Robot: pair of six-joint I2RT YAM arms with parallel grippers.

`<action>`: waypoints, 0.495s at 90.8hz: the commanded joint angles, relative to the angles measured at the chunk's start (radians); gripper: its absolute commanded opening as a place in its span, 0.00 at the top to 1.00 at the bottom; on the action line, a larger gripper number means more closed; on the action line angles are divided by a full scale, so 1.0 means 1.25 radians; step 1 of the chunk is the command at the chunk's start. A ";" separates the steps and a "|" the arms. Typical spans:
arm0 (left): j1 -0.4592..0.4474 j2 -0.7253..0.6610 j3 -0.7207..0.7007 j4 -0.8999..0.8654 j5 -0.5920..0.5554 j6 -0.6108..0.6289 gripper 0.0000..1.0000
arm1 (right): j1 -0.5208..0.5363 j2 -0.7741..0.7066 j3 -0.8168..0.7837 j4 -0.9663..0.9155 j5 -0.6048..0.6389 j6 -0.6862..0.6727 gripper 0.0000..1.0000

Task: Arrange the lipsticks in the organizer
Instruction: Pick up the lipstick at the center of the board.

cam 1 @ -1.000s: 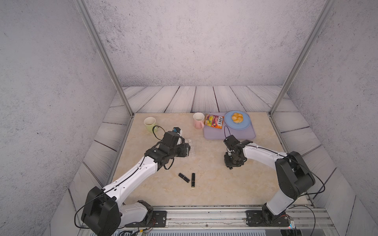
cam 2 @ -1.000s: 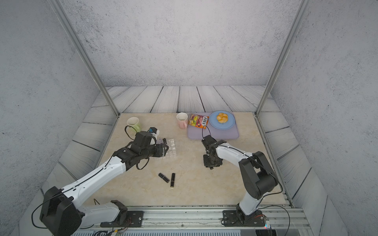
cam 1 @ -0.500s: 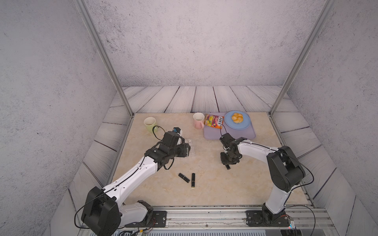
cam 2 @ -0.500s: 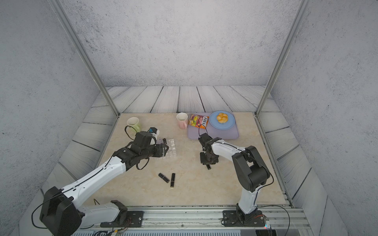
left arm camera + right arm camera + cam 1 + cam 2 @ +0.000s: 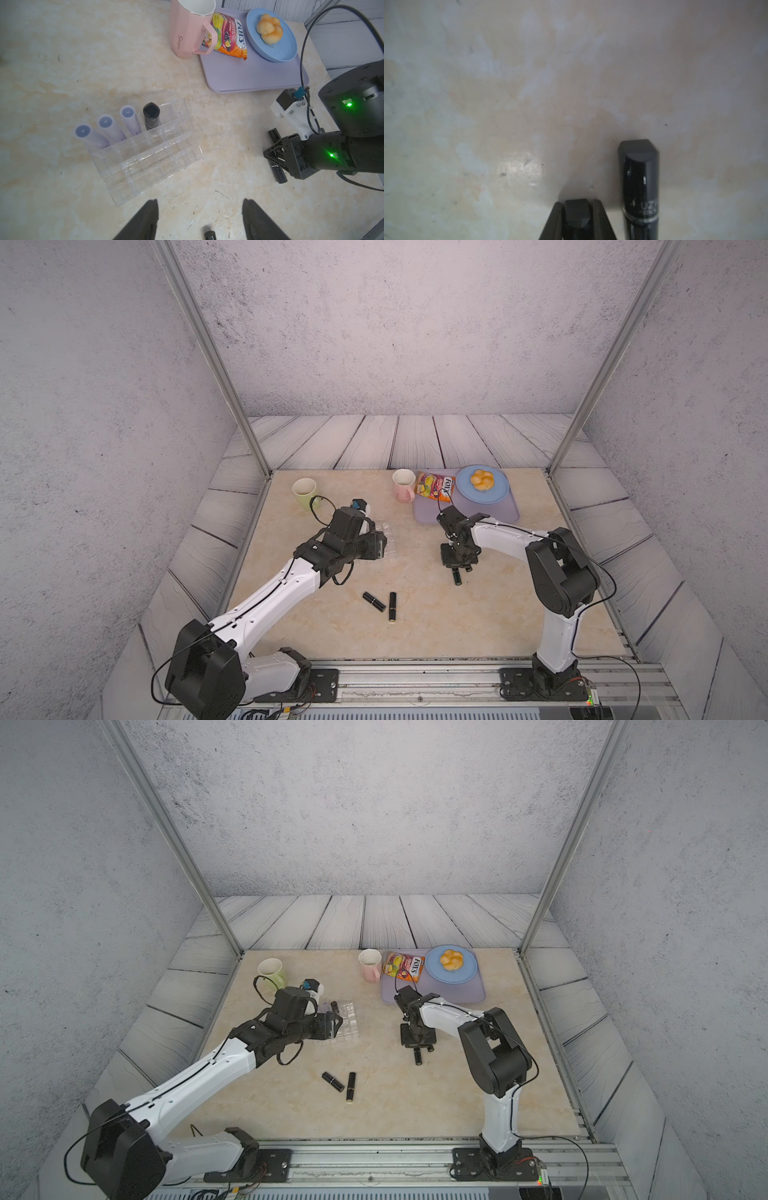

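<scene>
The marble-patterned counter (image 5: pixel 436 626) carries everything. The lilac mat (image 5: pixel 490 512), with its plate and sweet packet, lies beyond the organizer and to its right, and takes no part in the job. The organizer (image 5: pixel 133 178), a clear grid of square cells, stands on the counter just ahead of the left arm's wrist.

The left claw (image 5: pixel 199 202) hovers just beside the organizer with its fingers well apart and nothing between them. The right claw (image 5: pixel 456 570) is down at the counter well to the right of the organizer. It is clamped on a black lipstick (image 5: pixel 576 216) that lies flat there. A second black lipstick (image 5: pixel 638 176) lies free just beside it.

Three lilac tubes (image 5: pixel 108 126) and one black tube (image 5: pixel 151 117) stand upright in neighbouring cells along one outer row of the organizer. The other cells look empty. A slanted black lipstick (image 5: pixel 374 601) and a straight black lipstick (image 5: pixel 392 606) lie close together, nearer the robot's bases than the organizer.

I judge the step in hand to be the pick of the fifth tube. Next the right arm needs to lift it without nudging its neighbour and carry it to the organizer. Then it must tip it upright and lower it squarely into a free cell. The cells look narrow, so alignment matters.
</scene>
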 commanded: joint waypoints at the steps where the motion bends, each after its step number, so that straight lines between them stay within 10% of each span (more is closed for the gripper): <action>1: 0.046 -0.005 0.019 -0.003 0.058 -0.015 0.29 | 0.005 -0.075 0.015 0.025 -0.028 0.002 0.84; 23: 0.090 0.041 0.008 0.081 0.499 -0.025 0.28 | 0.022 -0.374 -0.196 0.518 -0.273 0.030 0.88; 45: 0.032 0.033 -0.030 0.224 0.573 -0.072 0.29 | 0.060 -0.459 -0.332 0.864 -0.355 0.137 0.91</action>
